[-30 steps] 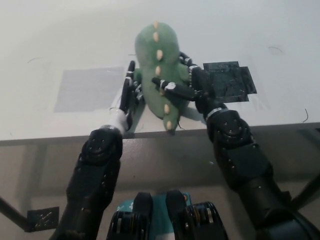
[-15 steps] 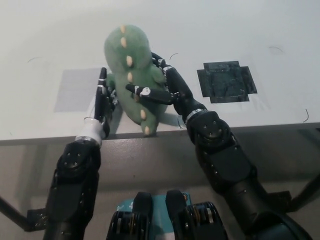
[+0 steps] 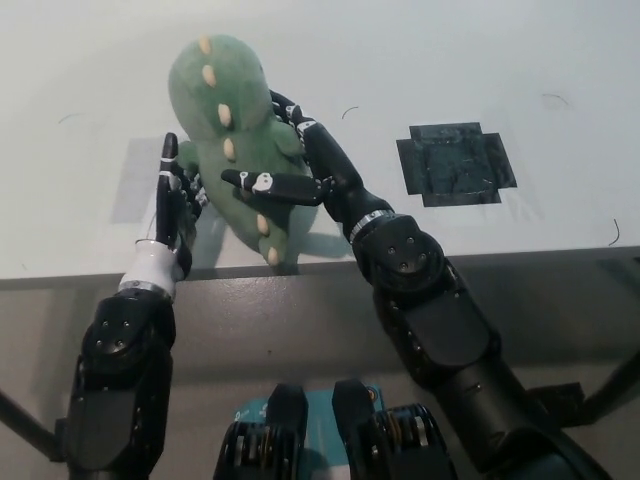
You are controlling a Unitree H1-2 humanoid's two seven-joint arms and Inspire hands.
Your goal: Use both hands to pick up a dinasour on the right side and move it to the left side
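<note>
A green plush dinosaur (image 3: pixel 225 120) with cream spikes along its back is held between both hands over the white table (image 3: pixel 450 60), above the pale grey patch (image 3: pixel 135 175) on the left. My left hand (image 3: pixel 170 205) presses flat against its left flank. My black right hand (image 3: pixel 300 165) clasps its right flank, one finger lying across its back. The dinosaur's tail (image 3: pixel 268 240) points toward the table's front edge. A dark taped square (image 3: pixel 455 165) lies on the right, with nothing on it.
The table's front edge (image 3: pixel 520 252) runs across the picture just below the hands. Small dark marks dot the white top at the right.
Both hands have carried the dinosaur leftward, from beside the dark taped square to over the pale grey patch. The grip on it looks unchanged.
</note>
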